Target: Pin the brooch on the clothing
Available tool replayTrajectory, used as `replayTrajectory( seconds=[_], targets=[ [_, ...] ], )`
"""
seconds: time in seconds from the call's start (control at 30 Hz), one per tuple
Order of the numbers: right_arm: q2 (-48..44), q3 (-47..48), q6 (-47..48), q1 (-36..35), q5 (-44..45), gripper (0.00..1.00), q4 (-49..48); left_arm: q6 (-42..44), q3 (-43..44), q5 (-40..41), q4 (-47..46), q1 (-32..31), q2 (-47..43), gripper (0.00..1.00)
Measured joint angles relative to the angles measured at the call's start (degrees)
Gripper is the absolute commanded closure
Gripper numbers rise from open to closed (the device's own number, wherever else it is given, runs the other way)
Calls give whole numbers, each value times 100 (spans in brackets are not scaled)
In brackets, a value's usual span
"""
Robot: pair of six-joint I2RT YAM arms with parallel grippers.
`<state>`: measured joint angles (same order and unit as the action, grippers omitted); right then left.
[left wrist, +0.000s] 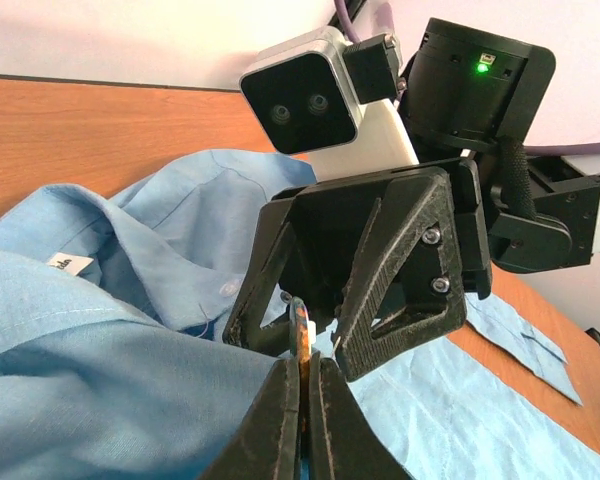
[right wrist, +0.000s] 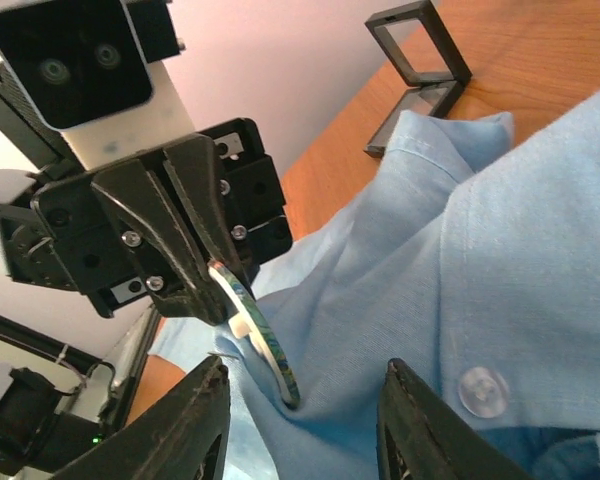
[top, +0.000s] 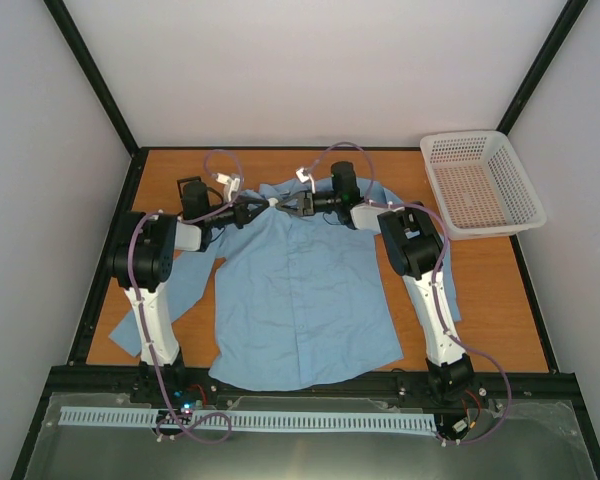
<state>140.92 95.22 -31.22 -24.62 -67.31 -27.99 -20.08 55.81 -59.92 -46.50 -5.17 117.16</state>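
One thin round greenish-grey disc brooch [right wrist: 265,350], edge-on, sat pinched in left hand [right wrist: 223,300] at collar [right wrist: 450,150] of one soft light-blue shirt [top: 300,290]; right hand [right wrist: 305,375] was unclenched, jaws straddling brooch, grasping nothing

Robotics lab cell — 2 mounted arms [top: 432,310], white panel walls [top: 310,70], black frame posts [top: 92,70].

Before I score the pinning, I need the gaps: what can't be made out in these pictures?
- Brooch pin: right wrist view, disc edge-on and partly covered by the left end effector; whether it pierces the shirt is unclear.
- Brooch face: left wrist view, only a thin edge shows between the fingers.
- Brooch: top view, only a small whitish spot between the tips of the two end effectors.
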Motion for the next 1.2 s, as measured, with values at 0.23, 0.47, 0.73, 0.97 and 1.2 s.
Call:
replayTrajectory(
  seconds=[0.23,0.47,0.73,0.97,1.2],
  targets=[
    [33,140,-138,-13,-264,60,-181,-52,76,-293,-33,31,133,99],
    [63,315,260,-26,-417,46,275,-50,98,-431,-26,31,170,99],
    [24,227,649,-4,-391,35,608,-48,103,-437,-13,72,170,99],
    [24,568,1661,-31,-400,49,1853,-107,114,-463,-24,94,173,99],
    [201,929,1829,-122,-459,66,2072,-155,114,-505,-24,94,173,99]
  ],
)
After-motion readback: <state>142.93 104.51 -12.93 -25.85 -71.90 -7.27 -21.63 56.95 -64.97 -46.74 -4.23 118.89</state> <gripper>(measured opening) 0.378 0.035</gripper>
